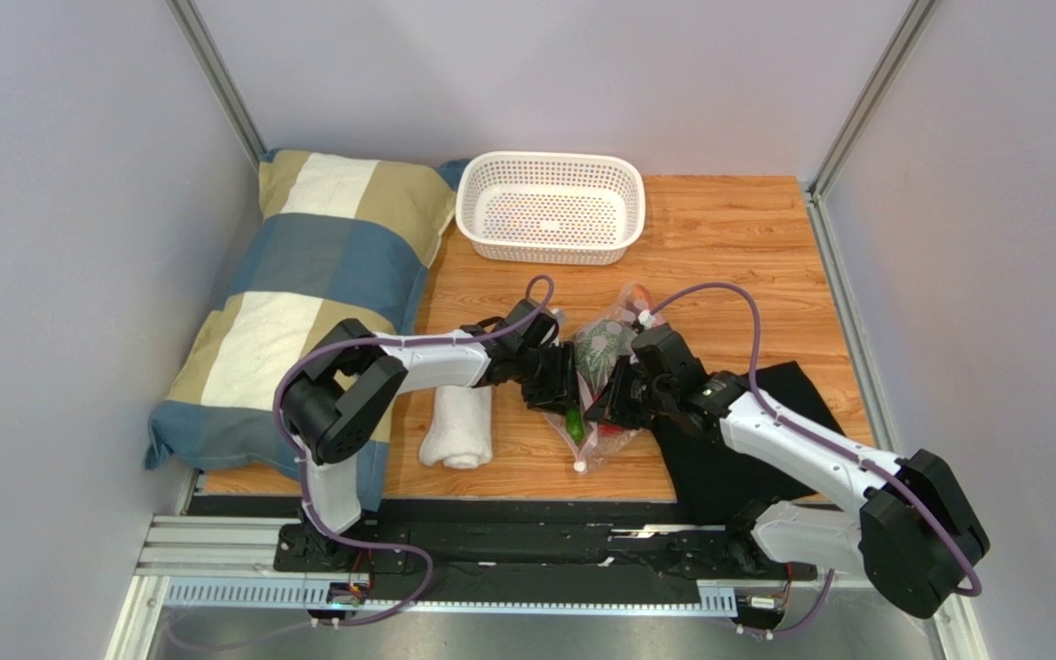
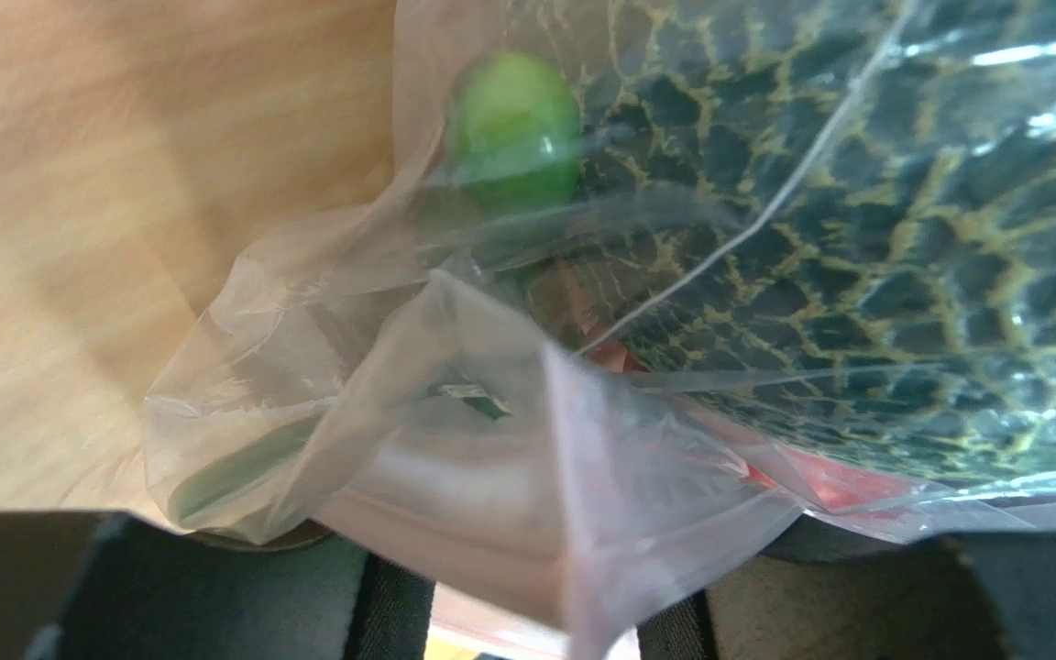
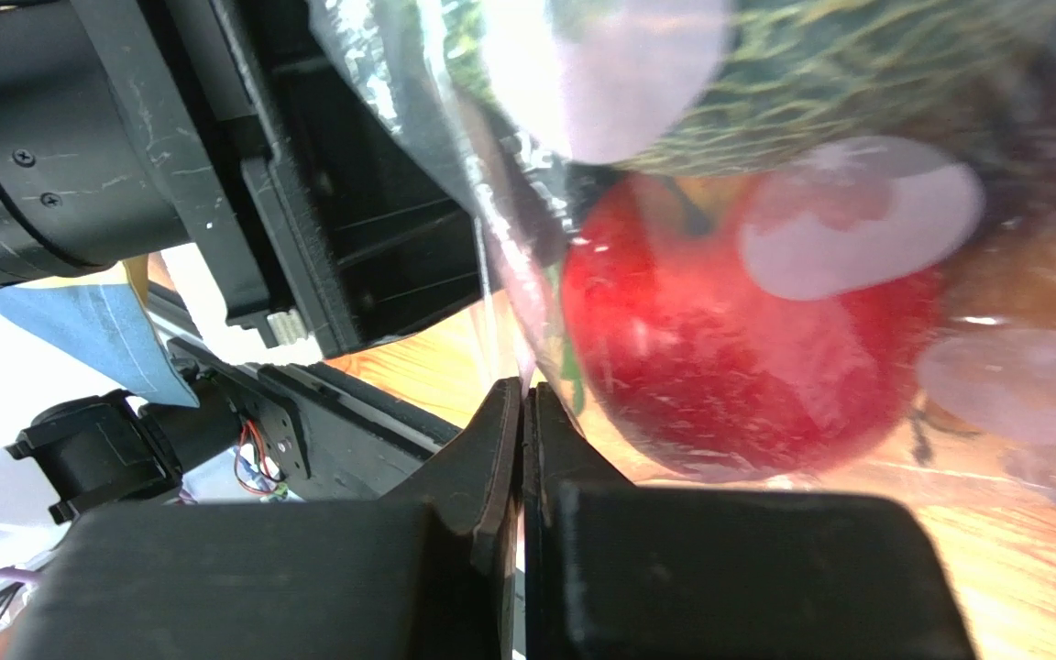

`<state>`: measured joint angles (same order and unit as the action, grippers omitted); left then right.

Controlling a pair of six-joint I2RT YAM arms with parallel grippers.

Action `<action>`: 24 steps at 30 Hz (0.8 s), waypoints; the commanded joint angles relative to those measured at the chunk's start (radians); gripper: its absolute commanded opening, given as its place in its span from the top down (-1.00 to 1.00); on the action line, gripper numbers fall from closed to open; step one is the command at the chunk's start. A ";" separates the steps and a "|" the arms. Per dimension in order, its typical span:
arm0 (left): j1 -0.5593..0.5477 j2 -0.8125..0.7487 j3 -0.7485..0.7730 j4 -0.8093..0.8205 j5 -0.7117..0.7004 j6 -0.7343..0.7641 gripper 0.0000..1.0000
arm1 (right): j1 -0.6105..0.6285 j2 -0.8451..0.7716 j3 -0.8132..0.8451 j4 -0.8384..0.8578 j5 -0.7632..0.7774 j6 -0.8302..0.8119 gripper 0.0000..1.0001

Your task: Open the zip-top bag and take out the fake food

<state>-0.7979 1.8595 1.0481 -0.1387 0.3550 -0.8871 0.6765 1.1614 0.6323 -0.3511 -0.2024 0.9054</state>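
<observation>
Both arms reach from the near edge to the zip-top bag [image 1: 605, 337], which lies on the wooden surface [image 1: 740, 234] on the near side of the white basket [image 1: 550, 250]. The left fingers [image 1: 558, 385] and right fingers [image 1: 626, 396] flank it.

From the left wrist, the left fingers [image 2: 217, 591] stand apart with bunched film between them; whether they grip cannot be told. A netted green vegetable [image 2: 906, 206] is among the items in the bag.

From the right wrist, the right fingers [image 3: 485, 468] are pressed together on the film beside the red tomato [image 3: 726, 358].
</observation>
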 commanded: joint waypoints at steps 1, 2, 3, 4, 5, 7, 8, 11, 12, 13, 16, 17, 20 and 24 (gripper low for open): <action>-0.024 0.056 0.016 0.063 -0.088 -0.024 0.01 | 0.001 -0.022 0.010 0.003 -0.012 0.015 1.00; -0.024 0.056 0.018 0.070 -0.093 -0.023 0.24 | 0.003 -0.032 0.013 -0.006 -0.009 0.009 1.00; -0.024 0.053 0.023 0.064 -0.094 -0.009 0.37 | 0.003 -0.040 0.020 -0.014 0.004 0.001 1.00; -0.024 0.037 0.039 0.045 -0.099 0.002 0.46 | 0.001 -0.046 0.026 -0.043 0.017 -0.011 1.00; -0.024 0.024 0.047 0.024 -0.096 0.026 0.64 | 0.001 -0.052 0.044 -0.060 0.030 -0.051 1.00; -0.023 -0.028 0.093 -0.076 -0.088 0.052 0.79 | 0.003 -0.062 0.061 -0.094 0.063 -0.107 1.00; -0.023 -0.049 0.108 -0.111 -0.070 0.078 0.92 | 0.005 -0.065 0.069 -0.098 0.073 -0.161 1.00; -0.017 -0.132 0.161 -0.229 -0.012 0.089 1.00 | 0.020 -0.083 0.047 -0.091 0.126 -0.255 1.00; -0.009 -0.147 0.174 -0.251 0.004 0.088 1.00 | 0.023 -0.092 0.037 -0.065 0.135 -0.266 1.00; -0.007 -0.175 0.194 -0.272 0.006 0.085 1.00 | 0.024 -0.098 0.026 -0.045 0.130 -0.273 1.00; 0.005 -0.223 0.196 -0.312 0.042 0.047 1.00 | 0.046 -0.101 0.006 -0.002 0.144 -0.283 1.00; 0.011 -0.233 0.190 -0.305 0.068 -0.001 1.00 | 0.057 -0.098 0.007 0.001 0.152 -0.280 1.00; 0.034 -0.269 0.164 -0.309 0.130 -0.103 1.00 | 0.099 -0.080 0.030 0.012 0.201 -0.296 1.00; 0.035 -0.304 0.152 -0.251 0.004 -0.148 1.00 | 0.176 -0.120 0.070 0.011 0.262 -0.260 1.00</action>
<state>-0.7723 1.6283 1.1976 -0.4515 0.3996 -0.9348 0.7902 1.0748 0.6621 -0.3477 -0.0200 0.6521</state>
